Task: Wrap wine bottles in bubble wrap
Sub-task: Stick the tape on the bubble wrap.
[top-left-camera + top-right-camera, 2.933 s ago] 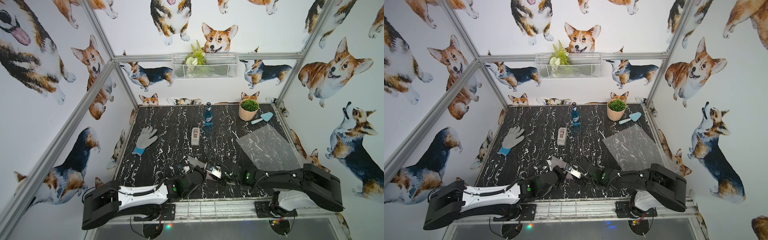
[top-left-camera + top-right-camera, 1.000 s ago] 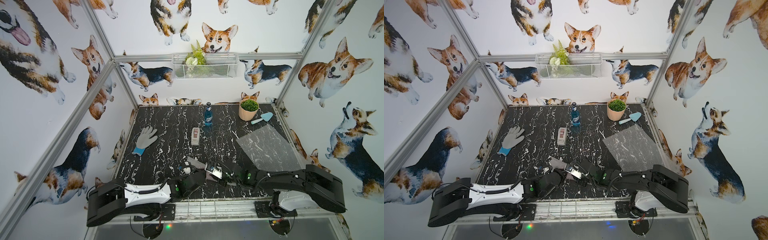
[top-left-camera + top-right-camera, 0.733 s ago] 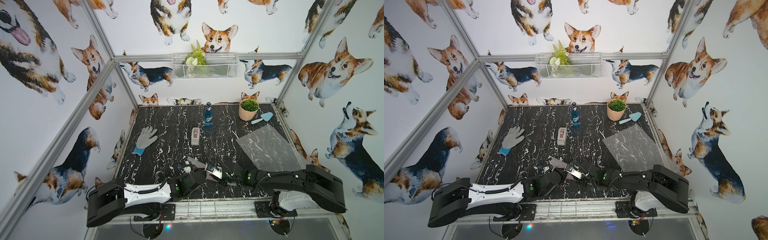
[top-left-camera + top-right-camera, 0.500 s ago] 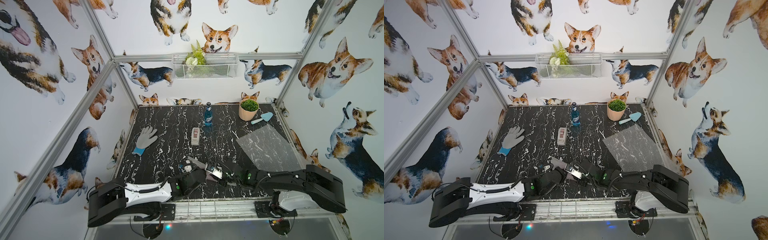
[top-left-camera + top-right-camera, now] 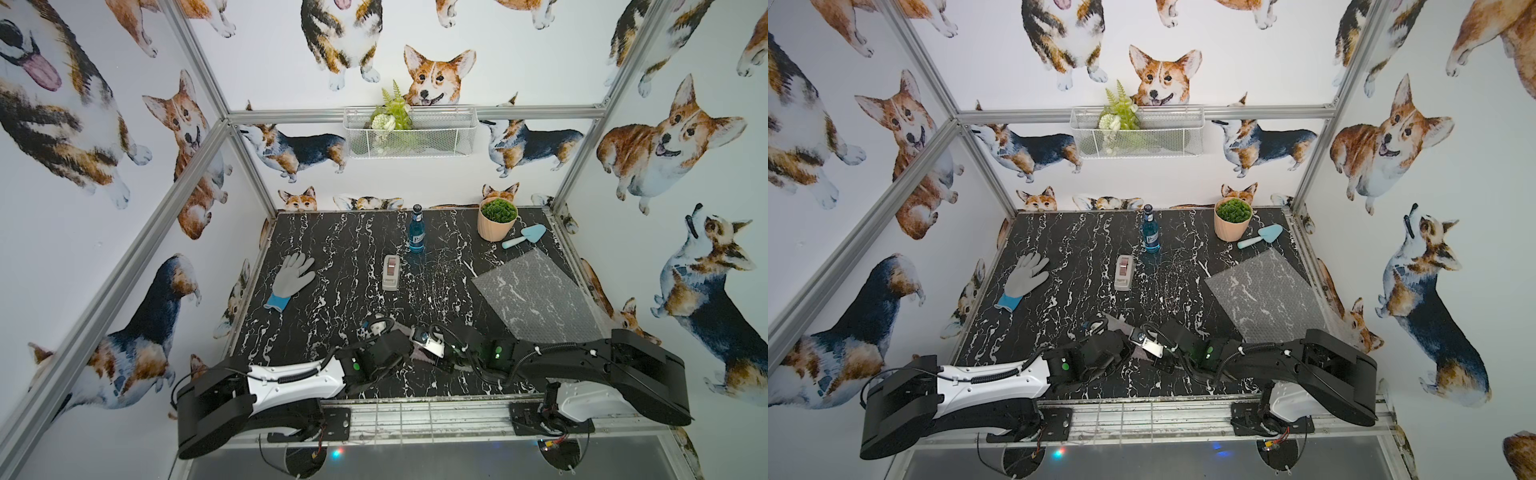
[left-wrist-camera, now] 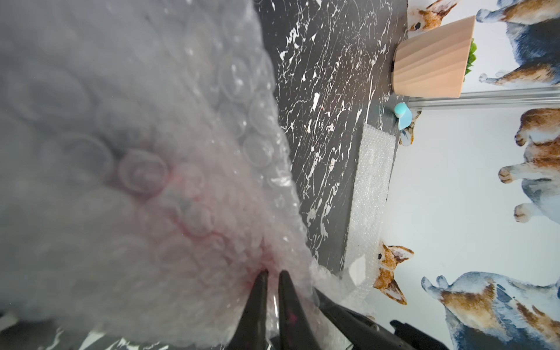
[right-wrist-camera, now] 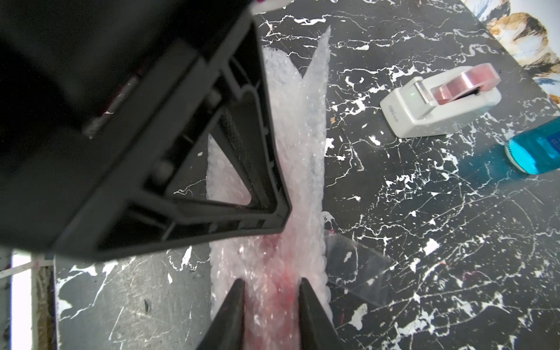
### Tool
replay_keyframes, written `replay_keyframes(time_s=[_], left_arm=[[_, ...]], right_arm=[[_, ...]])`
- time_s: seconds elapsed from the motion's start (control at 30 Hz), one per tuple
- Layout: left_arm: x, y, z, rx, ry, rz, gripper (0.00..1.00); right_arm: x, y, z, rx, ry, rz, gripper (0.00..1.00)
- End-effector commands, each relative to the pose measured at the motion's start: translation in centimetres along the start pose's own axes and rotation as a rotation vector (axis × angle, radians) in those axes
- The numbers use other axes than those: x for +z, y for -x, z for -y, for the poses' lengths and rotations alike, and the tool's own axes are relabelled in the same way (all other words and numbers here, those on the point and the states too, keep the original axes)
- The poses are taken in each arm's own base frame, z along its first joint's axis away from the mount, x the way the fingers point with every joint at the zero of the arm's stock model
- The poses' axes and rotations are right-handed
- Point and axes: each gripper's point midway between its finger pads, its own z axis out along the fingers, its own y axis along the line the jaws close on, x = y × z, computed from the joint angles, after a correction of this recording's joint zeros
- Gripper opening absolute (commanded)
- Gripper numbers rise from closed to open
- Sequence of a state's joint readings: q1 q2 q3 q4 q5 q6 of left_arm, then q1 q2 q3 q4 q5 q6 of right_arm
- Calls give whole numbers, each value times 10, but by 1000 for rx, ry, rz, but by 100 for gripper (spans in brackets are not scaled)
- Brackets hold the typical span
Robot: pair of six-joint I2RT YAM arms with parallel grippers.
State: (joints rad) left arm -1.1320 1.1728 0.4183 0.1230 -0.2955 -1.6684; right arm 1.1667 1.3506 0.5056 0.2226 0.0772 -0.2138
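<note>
Two robot arms grip a bubble-wrapped bottle at the 6 o'clock edge of the table (image 5: 332, 257).
We see the left gripper (image 6: 272, 274) with its fingers pressed nearly together, pinching a fold of the bubble wrap (image 6: 157, 169). The right gripper (image 7: 271, 283) clamps the bundle from both sides, and the red-pink bottle (image 7: 272, 260) shows only as a red blur through the film. In both top views the blue bottle (image 5: 417, 235) (image 5: 1150, 237) stands upright at 12 o'clock, with the tape dispenser (image 5: 390, 272) just beside it toward the centre. A second sheet (image 5: 536, 297) lies flat at 3 o'clock.
</note>
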Motion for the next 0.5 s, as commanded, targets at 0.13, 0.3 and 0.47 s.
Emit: replay_keyframes(time_s=[0.13,0.3,0.47], left_arm=[[4,-7,-13,73,89,-73,19],[2,-3,-12,85,94,-60,23],[-1,-1,-10,82,83,-57,25]], right_arm=[[-2,-36,-14,-18,66,-137,30],[-1,-36,-15,-18,69,-137,30],[-2,-38,-15,-14,70,-139,30]])
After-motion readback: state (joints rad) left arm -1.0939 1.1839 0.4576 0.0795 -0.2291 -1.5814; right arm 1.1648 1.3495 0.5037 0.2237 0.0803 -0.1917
